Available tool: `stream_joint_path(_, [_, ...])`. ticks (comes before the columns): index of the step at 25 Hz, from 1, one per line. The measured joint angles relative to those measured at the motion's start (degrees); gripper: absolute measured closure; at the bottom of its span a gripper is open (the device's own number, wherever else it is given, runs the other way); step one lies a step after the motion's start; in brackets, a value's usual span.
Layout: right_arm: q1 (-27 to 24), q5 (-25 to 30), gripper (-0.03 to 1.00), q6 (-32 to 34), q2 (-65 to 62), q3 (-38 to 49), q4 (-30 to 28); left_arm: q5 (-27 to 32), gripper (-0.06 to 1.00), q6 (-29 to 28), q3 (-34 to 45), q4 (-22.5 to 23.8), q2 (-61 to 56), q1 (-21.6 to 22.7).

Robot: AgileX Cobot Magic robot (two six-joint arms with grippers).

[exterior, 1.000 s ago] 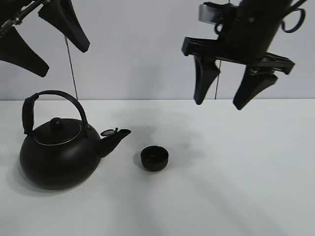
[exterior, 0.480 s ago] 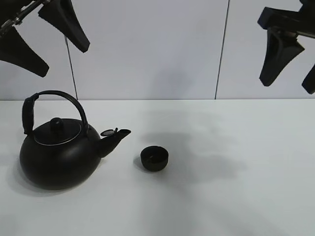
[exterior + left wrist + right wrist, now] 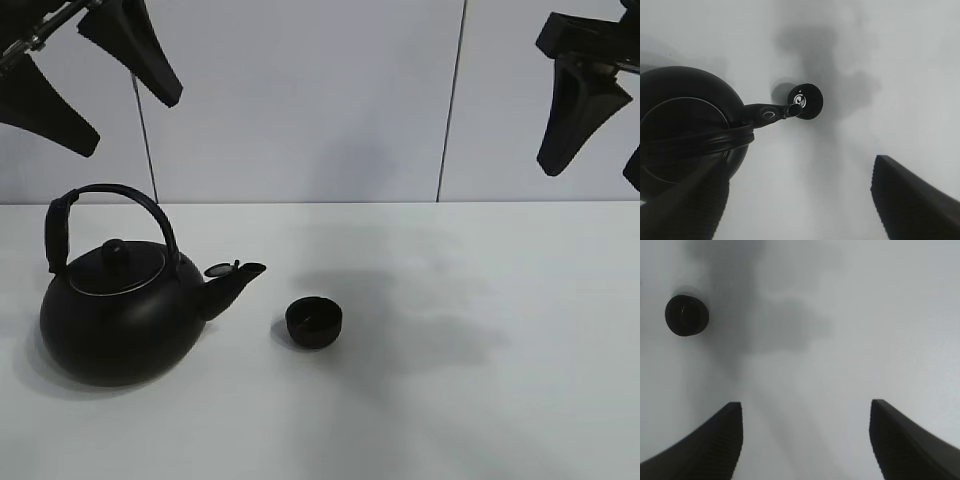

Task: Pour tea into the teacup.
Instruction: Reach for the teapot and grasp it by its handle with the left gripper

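Note:
The teacup (image 3: 314,322) is a small round black bowl standing upright on the white table, just right of the spout of the big black kettle (image 3: 110,320). My left gripper (image 3: 128,120) hangs high above the kettle's handle, open and empty. In the left wrist view the kettle (image 3: 685,130) and teacup (image 3: 807,101) lie far below the open left gripper (image 3: 800,167). My right gripper (image 3: 595,175) hangs high at the right edge, open and empty, one finger cut off by the frame. In the right wrist view the teacup (image 3: 686,315) sits far off to one side of the right gripper (image 3: 806,405).
The white table (image 3: 480,400) runs from the kettle to the right edge, with soft arm shadows right of the cup. A pale panelled wall (image 3: 300,100) stands behind the table.
My right gripper has swung from above the middle of the table out to the far right edge. The left gripper, kettle and teacup have not moved.

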Motion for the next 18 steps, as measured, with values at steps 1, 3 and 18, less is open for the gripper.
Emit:
stream_joint_path(1, [0.00, 0.00, 0.47, 0.00, 0.00, 0.00, 0.01, 0.00, 0.37, 0.00, 0.00, 0.00, 0.00, 0.00])
stream_joint_path(3, [0.00, 0.00, 0.47, 0.00, 0.00, 0.00, 0.06, 0.00, 0.37, 0.00, 0.00, 0.00, 0.00, 0.00])
stream_joint_path(18, [0.00, 0.00, 0.47, 0.00, 0.00, 0.00, 0.90, 0.00, 0.37, 0.00, 0.00, 0.00, 0.00, 0.00])
